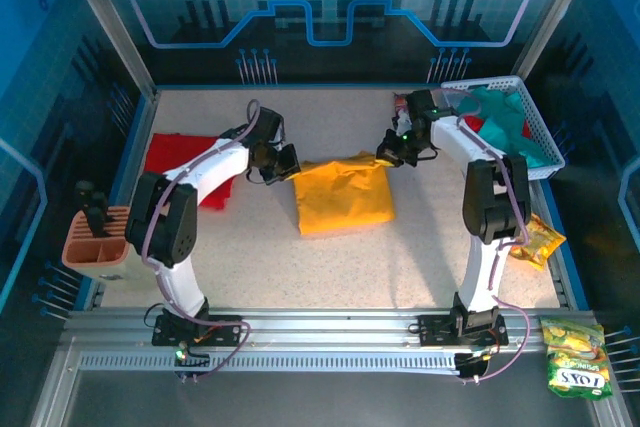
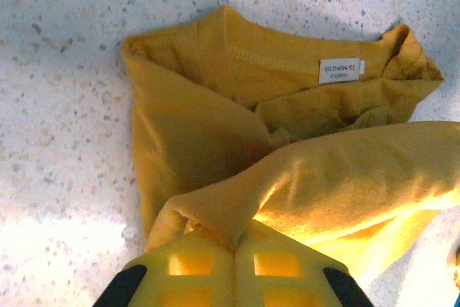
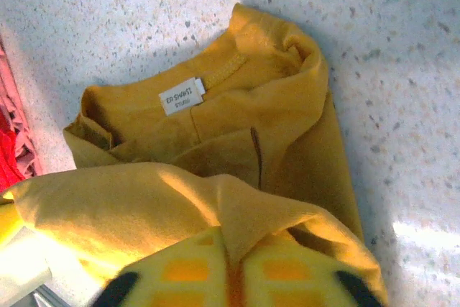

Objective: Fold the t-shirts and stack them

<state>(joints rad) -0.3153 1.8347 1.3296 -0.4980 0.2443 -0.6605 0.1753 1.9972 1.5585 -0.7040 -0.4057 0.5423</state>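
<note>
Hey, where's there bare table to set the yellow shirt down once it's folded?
Widest bare patch: the near strip between the yellow t-shirt and the arm bases. Another runs along the far side, between the red t-shirt and the basket. Crowded: right edge, with basket and snack packet.

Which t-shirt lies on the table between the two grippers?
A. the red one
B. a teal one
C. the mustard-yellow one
C: the mustard-yellow t-shirt lies mid-table, its far corners pinched by the left gripper and the right gripper. The red t-shirt lies off to the left, and the teal ones are in the basket.
</note>
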